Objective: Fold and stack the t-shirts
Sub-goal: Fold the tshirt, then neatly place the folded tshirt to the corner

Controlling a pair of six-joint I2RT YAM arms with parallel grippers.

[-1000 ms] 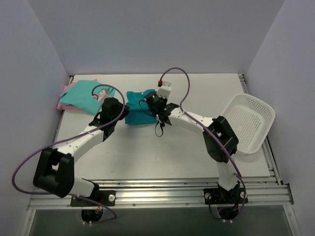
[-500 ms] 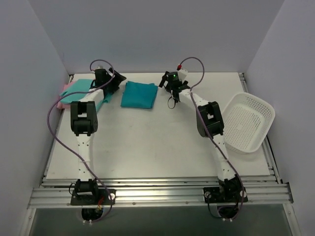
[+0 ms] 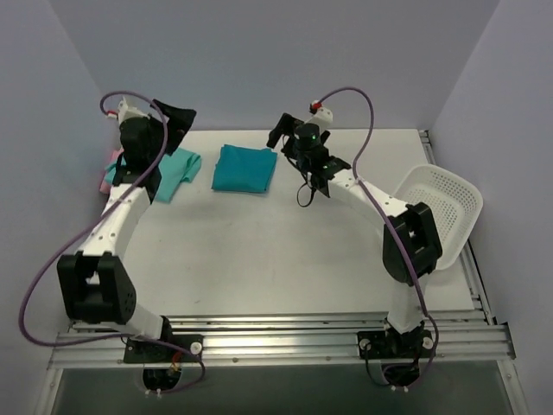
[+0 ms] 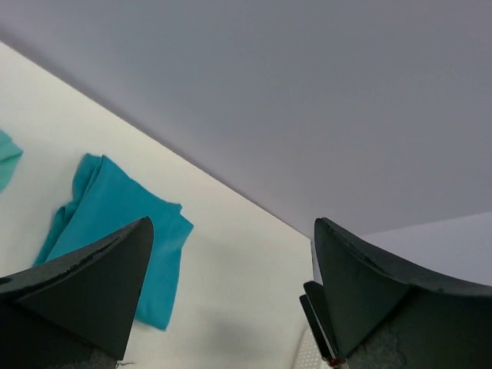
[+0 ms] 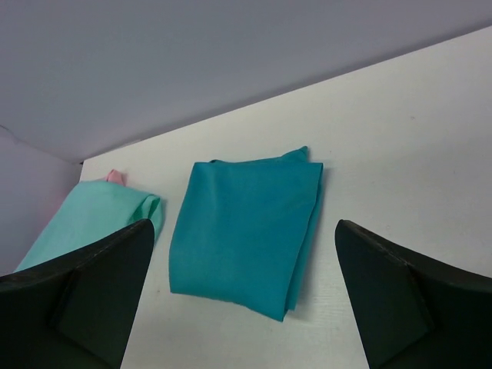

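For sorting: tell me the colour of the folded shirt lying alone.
The shirt is deep teal, clearest in the right wrist view.

Leaving wide passage across near table (image 3: 259, 251), also between teal t-shirt (image 3: 246, 168) and basket (image 3: 436, 212) at right edge. Blocking far-left corner with mint t-shirt (image 3: 177, 169) atop pink t-shirt (image 3: 106, 181).

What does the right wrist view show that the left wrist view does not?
Only the right wrist view: the pink t-shirt peeking out behind the mint t-shirt. Only the left wrist view: a small dark part near the bottom edge, too hidden to name. Both: the folded teal t-shirt on the table; each view's own gripper, open.
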